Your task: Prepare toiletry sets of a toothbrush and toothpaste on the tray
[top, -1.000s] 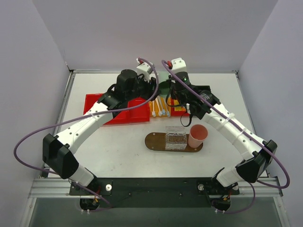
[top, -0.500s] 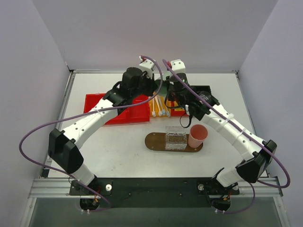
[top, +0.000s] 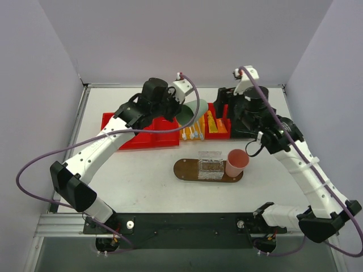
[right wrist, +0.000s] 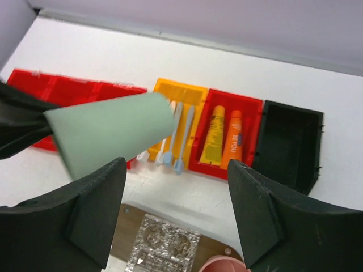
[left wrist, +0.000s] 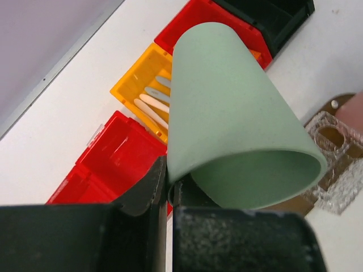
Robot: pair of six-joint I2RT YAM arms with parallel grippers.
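Observation:
A pale green cup (top: 193, 111) hangs tilted on its side above the bins, and my left gripper (top: 180, 107) is shut on its rim (left wrist: 169, 181). That cup (left wrist: 227, 113) takes up the middle of the left wrist view. My right gripper (top: 224, 112) stands open and empty (right wrist: 176, 170), just right of the cup (right wrist: 108, 139). White toothbrushes (top: 191, 131) with pale blue ends (right wrist: 173, 139) lie in a yellow bin. Two toothpaste tubes (top: 215, 123), one yellow and one orange (right wrist: 224, 136), lie in a red bin. The dark wooden tray (top: 184, 169) lies nearer, seen partly below the right fingers (right wrist: 125, 232).
A pink cup (top: 236, 162) and a clear glass holder (top: 210, 165) stand on the tray. A row of red bins (top: 127, 133) runs to the left. A black bin (right wrist: 289, 144) sits right of the toothpaste bin. White walls close in the back and sides.
The left gripper shut on the green cup's rim and now carries it. The right gripper opened, let the cup go and drew back to the right.

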